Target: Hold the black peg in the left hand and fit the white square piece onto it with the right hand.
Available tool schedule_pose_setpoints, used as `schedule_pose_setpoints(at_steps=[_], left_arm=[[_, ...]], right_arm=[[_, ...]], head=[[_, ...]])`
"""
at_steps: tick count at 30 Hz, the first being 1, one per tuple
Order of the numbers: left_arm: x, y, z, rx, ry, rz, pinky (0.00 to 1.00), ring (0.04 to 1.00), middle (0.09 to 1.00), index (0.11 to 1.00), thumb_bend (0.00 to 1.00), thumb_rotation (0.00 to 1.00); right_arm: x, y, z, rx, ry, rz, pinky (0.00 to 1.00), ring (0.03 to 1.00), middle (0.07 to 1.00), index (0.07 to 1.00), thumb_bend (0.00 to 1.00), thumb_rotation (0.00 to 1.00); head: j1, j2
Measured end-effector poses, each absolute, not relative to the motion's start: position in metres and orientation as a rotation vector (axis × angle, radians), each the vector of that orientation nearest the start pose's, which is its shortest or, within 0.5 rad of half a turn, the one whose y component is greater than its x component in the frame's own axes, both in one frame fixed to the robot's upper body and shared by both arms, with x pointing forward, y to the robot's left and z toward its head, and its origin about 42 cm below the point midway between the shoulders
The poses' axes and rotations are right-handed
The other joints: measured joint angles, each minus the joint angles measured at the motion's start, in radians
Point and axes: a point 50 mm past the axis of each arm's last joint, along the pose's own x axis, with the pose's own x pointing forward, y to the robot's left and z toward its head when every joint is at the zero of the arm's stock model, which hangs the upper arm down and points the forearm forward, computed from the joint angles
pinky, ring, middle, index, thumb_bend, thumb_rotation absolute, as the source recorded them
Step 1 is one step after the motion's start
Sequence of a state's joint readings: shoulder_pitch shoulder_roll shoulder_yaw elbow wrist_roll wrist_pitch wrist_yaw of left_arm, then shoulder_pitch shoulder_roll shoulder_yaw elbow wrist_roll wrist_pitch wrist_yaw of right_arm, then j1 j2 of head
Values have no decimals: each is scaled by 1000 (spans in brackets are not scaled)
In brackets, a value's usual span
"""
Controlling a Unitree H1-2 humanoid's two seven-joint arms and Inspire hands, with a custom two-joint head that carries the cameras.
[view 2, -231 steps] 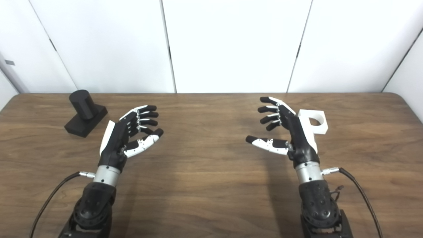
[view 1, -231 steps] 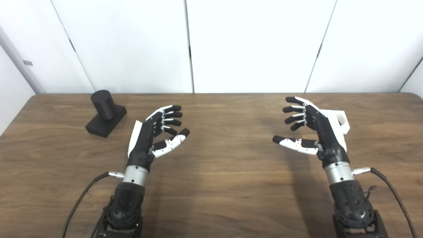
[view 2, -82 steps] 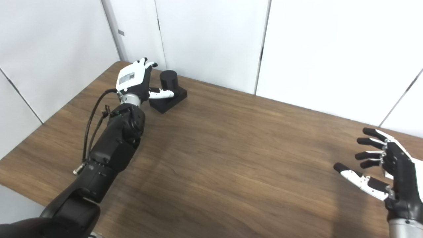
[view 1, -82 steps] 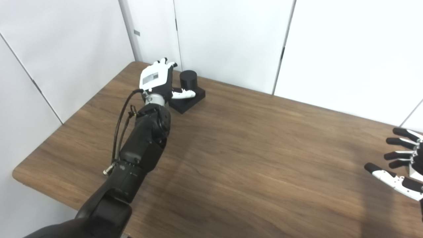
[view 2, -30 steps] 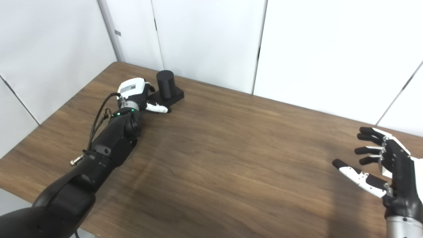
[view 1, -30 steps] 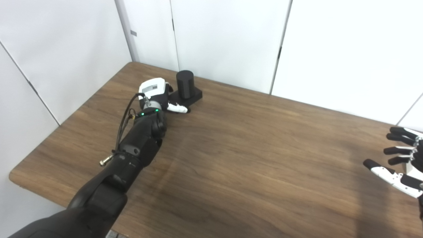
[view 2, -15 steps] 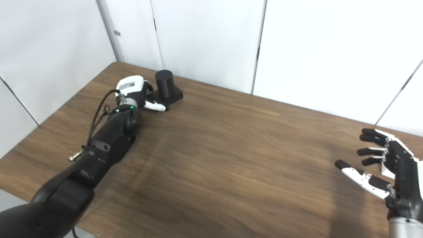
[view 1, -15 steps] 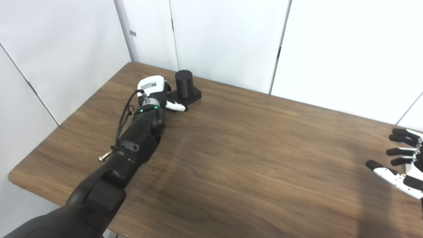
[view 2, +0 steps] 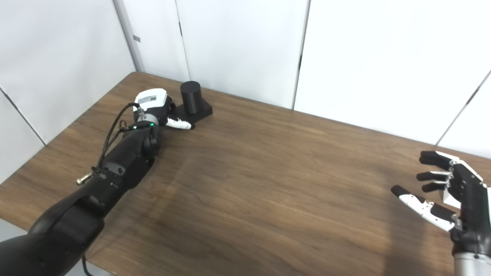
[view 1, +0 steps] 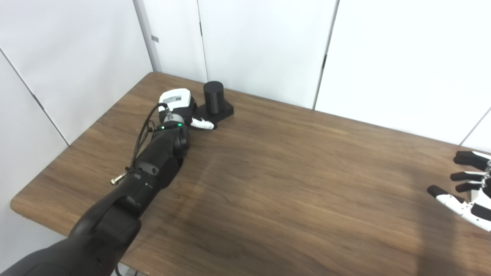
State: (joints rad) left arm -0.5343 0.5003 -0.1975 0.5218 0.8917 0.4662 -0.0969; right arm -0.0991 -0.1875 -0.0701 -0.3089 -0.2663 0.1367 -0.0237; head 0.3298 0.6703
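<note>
The black peg (view 1: 213,97), a short upright cylinder on a flat black base (view 1: 225,111), stands near the table's far left corner. My left hand (view 1: 177,104) is low against the base's near-left side, white back facing up. Its thumb (view 1: 203,124) lies along the front of the base, and its fingers are hidden behind the hand. My right hand (view 2: 448,191) hovers open at the right edge, fingers spread, thumb pointing left. Only a white sliver of the white square piece (view 2: 447,196) shows behind that hand.
The wooden table (view 1: 287,172) has its left edge and far corner close to the peg, with white wall panels right behind. My long left forearm (view 1: 153,161) and its cable (view 1: 140,134) stretch over the table's left part.
Since the first frames the head turned left and my left arm reached out to the peg. Over the last second the left hand barely moved; the peg stayed put.
</note>
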Motion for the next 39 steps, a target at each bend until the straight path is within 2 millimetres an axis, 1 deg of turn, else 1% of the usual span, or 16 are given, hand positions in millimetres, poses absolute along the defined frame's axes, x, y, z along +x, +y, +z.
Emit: schedule_pose_setpoints(at_steps=[4, 7, 10, 11, 12, 13, 15, 18, 25, 32, 39], left_arm=[[441, 379, 170, 1414, 449, 170, 998, 959, 852, 624, 804, 364], [440, 378, 172, 1421, 445, 147, 973, 948, 852, 609, 800, 328], [439, 379, 172, 1429, 442, 135, 980, 950, 858, 593, 793, 287], [439, 379, 173, 1429, 440, 130, 985, 951, 861, 580, 797, 242], [439, 380, 173, 1421, 438, 124, 989, 952, 867, 527, 635, 143], [439, 380, 173, 1417, 437, 122, 991, 952, 869, 509, 580, 109], [439, 381, 174, 1404, 430, 115, 998, 956, 875, 492, 539, 75], [440, 378, 177, 1387, 391, 88, 1000, 960, 876, 484, 526, 61], [438, 373, 178, 1428, 322, 13, 1000, 985, 896, 484, 524, 57], [433, 357, 178, 1449, 231, -97, 1000, 984, 902, 485, 524, 55], [426, 342, 175, 1410, 133, -199, 1000, 975, 893, 483, 523, 52]], right_arm=[[301, -274, 208, -440, -280, -132, 435, 540, 669, 656, 596, 0], [301, -274, 208, -440, -280, -132, 434, 542, 672, 656, 597, 0], [301, -274, 208, -440, -280, -132, 434, 542, 672, 657, 597, 0], [301, -274, 208, -440, -280, -132, 433, 542, 672, 658, 596, 0], [301, -274, 208, -441, -280, -132, 433, 542, 673, 658, 594, 0], [301, -274, 208, -441, -280, -132, 433, 543, 673, 659, 593, 0], [301, -274, 208, -442, -280, -132, 432, 542, 673, 659, 593, 0], [301, -274, 208, -441, -280, -131, 430, 540, 672, 658, 593, 0], [301, -274, 208, -442, -280, -131, 430, 537, 670, 662, 591, 0], [301, -273, 208, -443, -280, -130, 428, 535, 666, 658, 576, 0], [300, -271, 210, -449, -282, -132, 427, 536, 667, 665, 562, 0]], head=[[2, 2], [0, 3], [0, 3], [0, 3], [0, 3], [0, 3], [0, 6], [-3, 6], [-5, 8], [-20, 9], [-38, 14]])
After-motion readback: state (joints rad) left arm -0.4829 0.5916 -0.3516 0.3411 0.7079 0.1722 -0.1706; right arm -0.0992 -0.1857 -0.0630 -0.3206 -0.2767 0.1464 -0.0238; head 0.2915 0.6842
